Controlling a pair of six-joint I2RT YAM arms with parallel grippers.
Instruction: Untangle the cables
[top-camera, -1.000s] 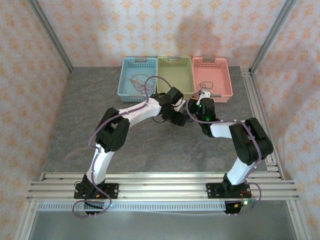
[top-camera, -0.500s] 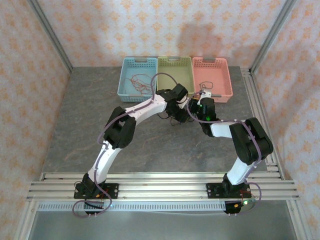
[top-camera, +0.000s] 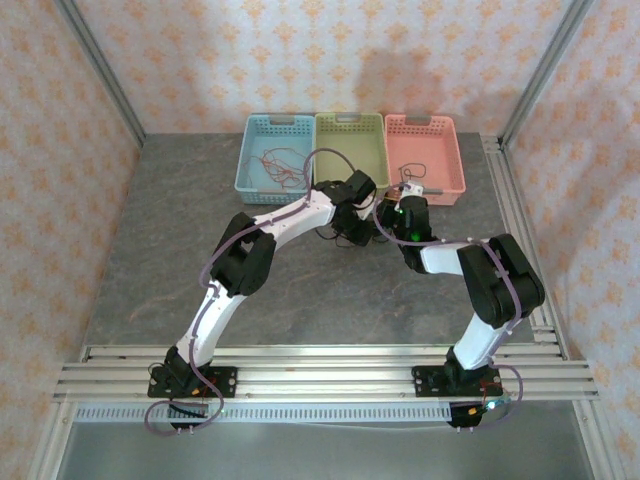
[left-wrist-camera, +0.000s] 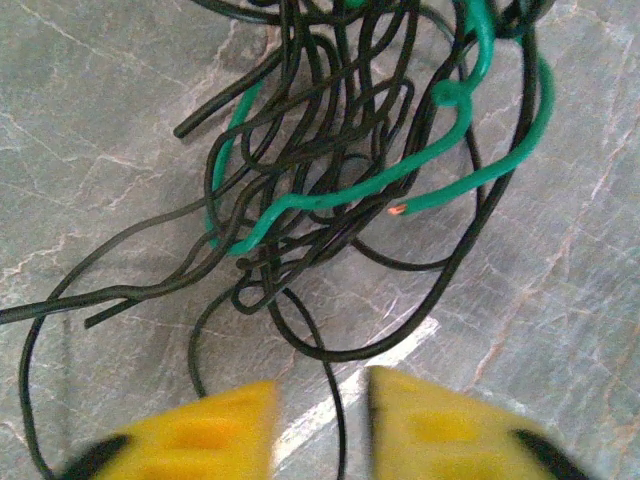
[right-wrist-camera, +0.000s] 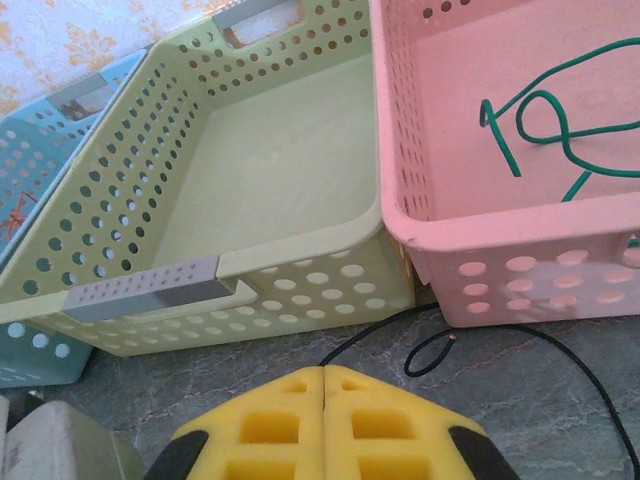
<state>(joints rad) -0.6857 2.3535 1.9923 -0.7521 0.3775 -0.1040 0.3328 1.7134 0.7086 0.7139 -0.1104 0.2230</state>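
Note:
A tangled clump of black cables (left-wrist-camera: 300, 120) with a green cable (left-wrist-camera: 400, 180) woven through it lies on the grey table. My left gripper (left-wrist-camera: 322, 420) hovers just over the clump's near edge, open, and one black strand runs through the gap between its yellow fingers (left-wrist-camera: 200, 435). From above, the left gripper (top-camera: 348, 222) sits over the clump (top-camera: 335, 236), in front of the baskets. My right gripper (right-wrist-camera: 325, 372) is shut, and a black cable (right-wrist-camera: 378, 335) comes out of the seam between its fingertips. The right gripper (top-camera: 400, 200) sits beside the pink basket.
Three baskets stand in a row at the back: blue (top-camera: 262, 180) holding red cables (top-camera: 275, 162), green (top-camera: 350, 125) with nothing visible in it, pink (top-camera: 425, 125) holding a green cable (right-wrist-camera: 545, 105). The green basket's rim (right-wrist-camera: 280, 250) and the pink one's wall (right-wrist-camera: 520, 270) are close ahead of the right gripper.
The left arm has moved only slightly and kept its gripper over the cable clump. The right arm has stayed put.

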